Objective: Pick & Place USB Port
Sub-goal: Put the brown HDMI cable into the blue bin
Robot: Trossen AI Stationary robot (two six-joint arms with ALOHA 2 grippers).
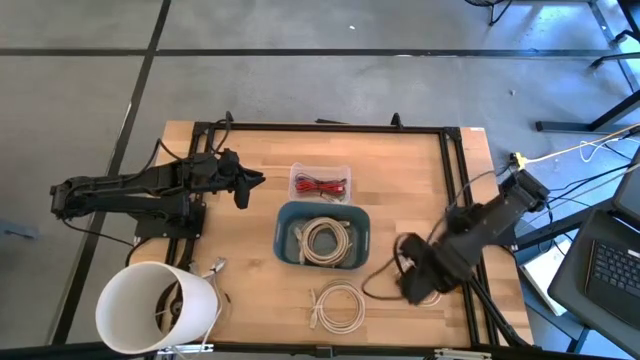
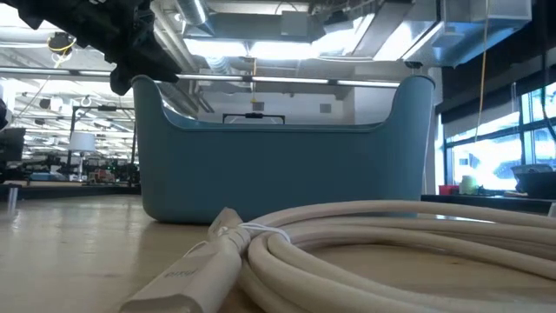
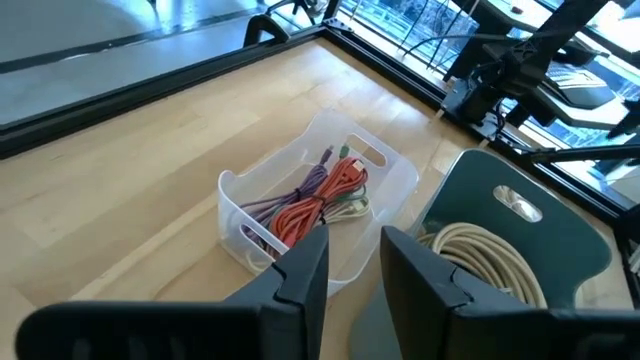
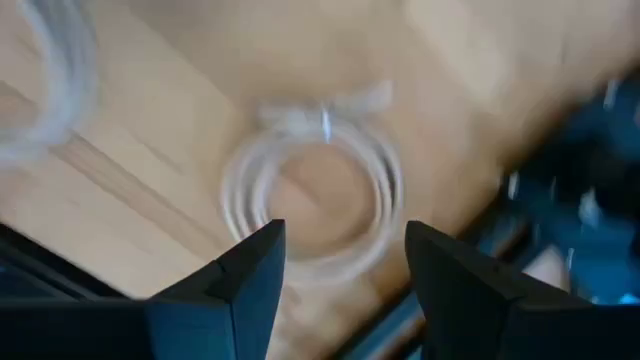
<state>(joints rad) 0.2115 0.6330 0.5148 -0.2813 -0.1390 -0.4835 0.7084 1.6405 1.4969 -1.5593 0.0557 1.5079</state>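
Observation:
A coiled white USB cable (image 1: 337, 305) lies flat on the wooden table near its near edge; it is also close up in the low view (image 2: 365, 248) and blurred in the right wrist view (image 4: 320, 195). Behind it stands a blue bin (image 1: 285, 232) with a second white coil (image 1: 325, 240) inside. My right gripper (image 1: 407, 283) is open, just right of the loose coil, with its fingers (image 4: 255, 280) above and apart from it. My left gripper (image 1: 247, 186) is open and hovers left of the clear tray (image 1: 320, 183).
The clear tray (image 3: 385, 165) holds red, orange and purple cables (image 3: 315, 200) and sits at the bin's far side (image 3: 520, 190). A white cylindrical tub (image 1: 155, 305) lies at the table's near left corner. My right arm's own black cable (image 1: 375, 285) loops in the air by my right gripper.

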